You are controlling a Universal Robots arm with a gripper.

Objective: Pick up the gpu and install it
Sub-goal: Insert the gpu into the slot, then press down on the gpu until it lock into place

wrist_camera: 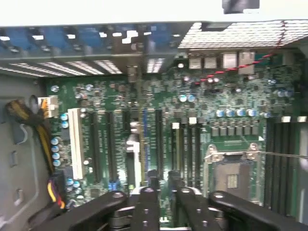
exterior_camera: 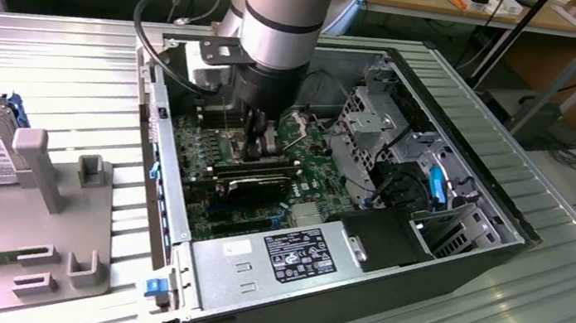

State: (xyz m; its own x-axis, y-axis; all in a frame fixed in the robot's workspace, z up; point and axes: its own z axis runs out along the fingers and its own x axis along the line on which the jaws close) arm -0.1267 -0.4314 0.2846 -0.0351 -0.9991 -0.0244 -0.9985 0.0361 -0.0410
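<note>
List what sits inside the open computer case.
Inside the computer case: green motherboard, the gpu under the gripper, and a power supply. The board beneath the gpu is covered.

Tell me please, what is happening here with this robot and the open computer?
A robot arm reaches down into the open computer case. Its gripper is low over the green motherboard, right at the gpu, a black card standing on edge in one of the board's slots. Whether the card is fully seated cannot be told.

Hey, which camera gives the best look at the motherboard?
The wrist view: the motherboard lies face-on, slots and CPU socket plain. In the exterior view it lies slanted inside the computer case, partly behind the arm.
</note>
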